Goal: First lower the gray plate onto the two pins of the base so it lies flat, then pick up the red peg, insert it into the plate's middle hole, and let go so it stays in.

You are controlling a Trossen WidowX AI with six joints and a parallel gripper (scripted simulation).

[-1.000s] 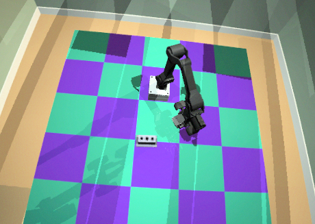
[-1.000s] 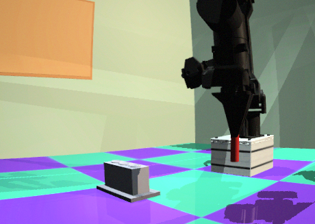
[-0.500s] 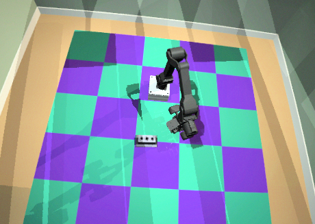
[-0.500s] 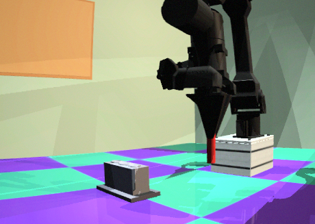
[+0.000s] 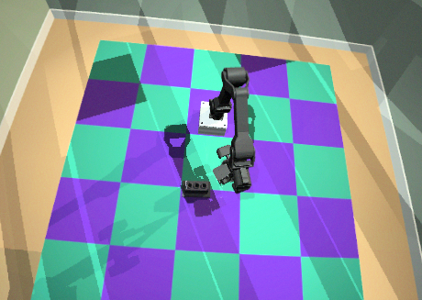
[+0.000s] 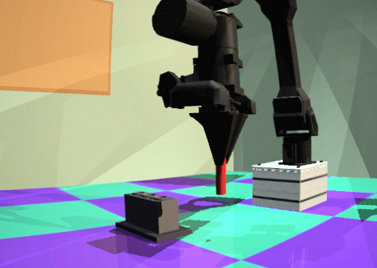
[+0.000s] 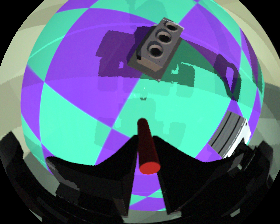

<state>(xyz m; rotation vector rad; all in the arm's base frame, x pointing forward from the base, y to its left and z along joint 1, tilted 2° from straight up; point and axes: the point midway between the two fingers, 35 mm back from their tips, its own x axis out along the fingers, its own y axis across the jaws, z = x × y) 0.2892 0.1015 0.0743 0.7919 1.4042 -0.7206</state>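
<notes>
Near the middle of the exterior view, the gripper (image 6: 221,158) points straight down with its fingers clamped on the upper end of the red peg (image 6: 221,180), which hangs upright with its lower end clear of the checkered mat (image 6: 266,234). Lower left of it in that frame sits the gray plate (image 6: 151,211), lying flat on top of the base (image 6: 152,231), well apart from the peg. From the top camera the plate (image 5: 196,186) shows three holes in a row, left of the gripper (image 5: 224,174) at the frame's centre. Through the wrist lens the peg (image 7: 147,149) juts between the two dark fingers at the bottom, while the plate (image 7: 159,44) lies in the upper centre. Right of the peg in the exterior view stands the white pedestal (image 6: 289,184) carrying the arm.
</notes>
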